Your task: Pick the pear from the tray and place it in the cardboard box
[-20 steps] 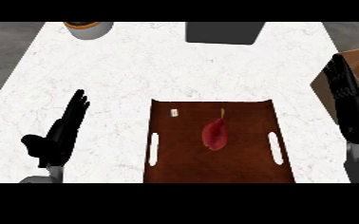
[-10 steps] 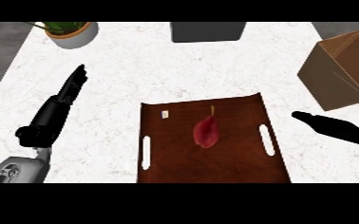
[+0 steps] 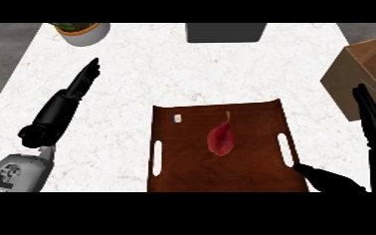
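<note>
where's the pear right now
In the head view the pear lies near the middle of the brown tray, stem pointing away from the robot. The cardboard box stands to its right, and the right hand is at the tray's near right corner.

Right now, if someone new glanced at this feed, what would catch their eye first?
The red pear lies in the middle of the brown tray near the counter's front edge, untouched. The right robot hand shows at the tray's right front corner, beside its handle slot, while the cardboard box stands at the far right. The left robot hand rests open on the counter's left side, fingers pointing toward a potted plant.
</note>
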Controlling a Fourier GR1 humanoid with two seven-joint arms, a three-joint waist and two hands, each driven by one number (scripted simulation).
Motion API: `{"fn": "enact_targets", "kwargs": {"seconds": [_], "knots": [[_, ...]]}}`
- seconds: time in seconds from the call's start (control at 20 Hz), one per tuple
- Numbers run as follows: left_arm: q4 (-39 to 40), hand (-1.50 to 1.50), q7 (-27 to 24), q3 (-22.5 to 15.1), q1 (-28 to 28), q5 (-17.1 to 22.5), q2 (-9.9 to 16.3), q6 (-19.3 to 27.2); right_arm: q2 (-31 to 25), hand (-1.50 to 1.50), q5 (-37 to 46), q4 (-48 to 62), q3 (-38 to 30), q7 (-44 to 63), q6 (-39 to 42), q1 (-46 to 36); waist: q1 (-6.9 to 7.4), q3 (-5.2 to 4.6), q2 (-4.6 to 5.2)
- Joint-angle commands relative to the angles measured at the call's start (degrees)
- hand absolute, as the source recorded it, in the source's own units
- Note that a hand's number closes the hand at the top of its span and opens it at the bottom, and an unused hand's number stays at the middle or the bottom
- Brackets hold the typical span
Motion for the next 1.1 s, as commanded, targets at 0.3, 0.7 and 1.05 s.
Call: {"fn": "enact_targets", "kwargs": {"seconds": [0.3,0.7,1.05], "knots": [[0.5,0.0,1.11,-0.52,-3.54,-0.37,-1.05,-1.71,-3.69,-1.5,5.53,-6.51,11.97,28.39,29.47,-11.99,2.79,-0.11,0.68],[-0.53,0.0,2.87,0.08,-5.03,-0.44,-0.63,-2.72,10.98,-1.5,4.26,3.7,20.81,48.39,45.47,-29.52,3.74,-0.06,0.63],[0.91,0.0,2.04,0.71,-4.58,-1.14,-1.37,-2.4,22.53,-1.5,4.71,12.23,25.21,55.87,47.28,-33.66,2.07,0.02,0.3]]}}
